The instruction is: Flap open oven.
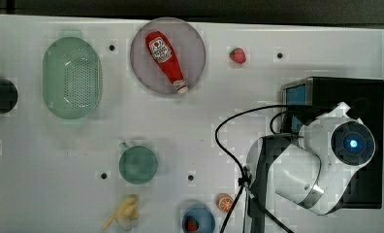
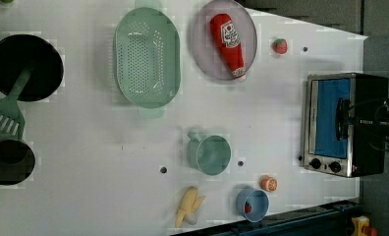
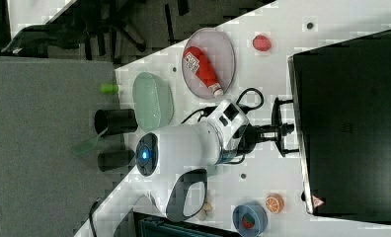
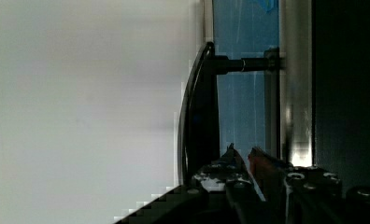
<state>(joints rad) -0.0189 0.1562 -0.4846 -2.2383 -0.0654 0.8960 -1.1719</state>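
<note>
**At the oven door handle**

The oven (image 2: pixel 342 123) stands at the left view's right edge of the white surface (image 2: pixel 109 147), and its blue door (image 2: pixel 332 118) is closed against the silver frame. My gripper (image 4: pixel 241 161) is at the dark handle (image 4: pixel 199 112) of the door. In the wrist view my fingers (image 4: pixel 232 158) are near together beside the handle bar, but I cannot tell if they grip it.
</note>
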